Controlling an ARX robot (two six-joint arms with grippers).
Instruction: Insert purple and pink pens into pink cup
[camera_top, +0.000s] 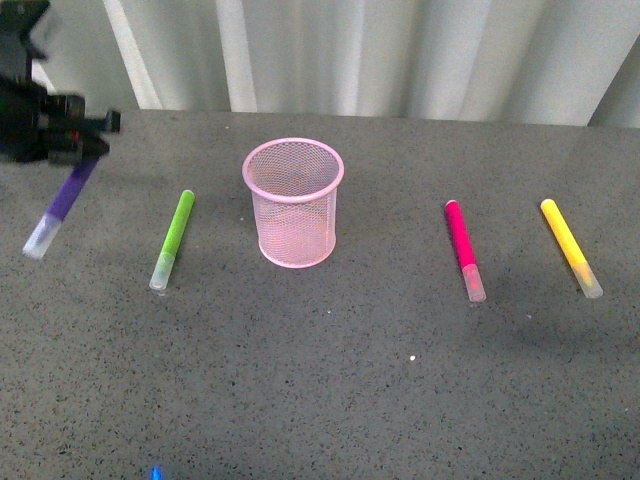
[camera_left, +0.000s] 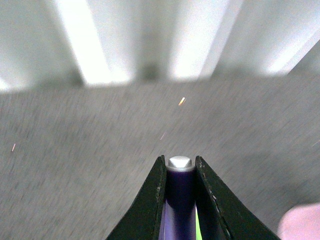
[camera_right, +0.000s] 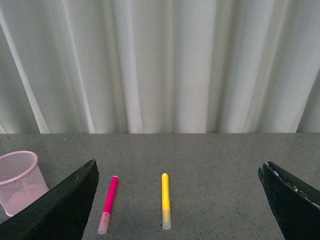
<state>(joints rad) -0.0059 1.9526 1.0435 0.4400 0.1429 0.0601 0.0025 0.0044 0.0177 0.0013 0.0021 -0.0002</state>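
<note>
Grey tabletop (camera_top: 330, 400), pale curtain (camera_top: 400, 50) behind; left end effector (camera_left: 179, 165) tight around purple pen (camera_top: 62, 203), right end effector (camera_right: 178, 165) agape, empty.

Dark grey speckled tabletop (camera_top: 330, 400), pale pleated curtain (camera_top: 400, 50) behind; soft daylight

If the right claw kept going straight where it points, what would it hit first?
Either the yellow marker pen on the grey speckled tabletop, lying ahead of the open right claw, or the pale curtain behind. Depth is unclear; it might pass over the pen toward the curtain.
</note>
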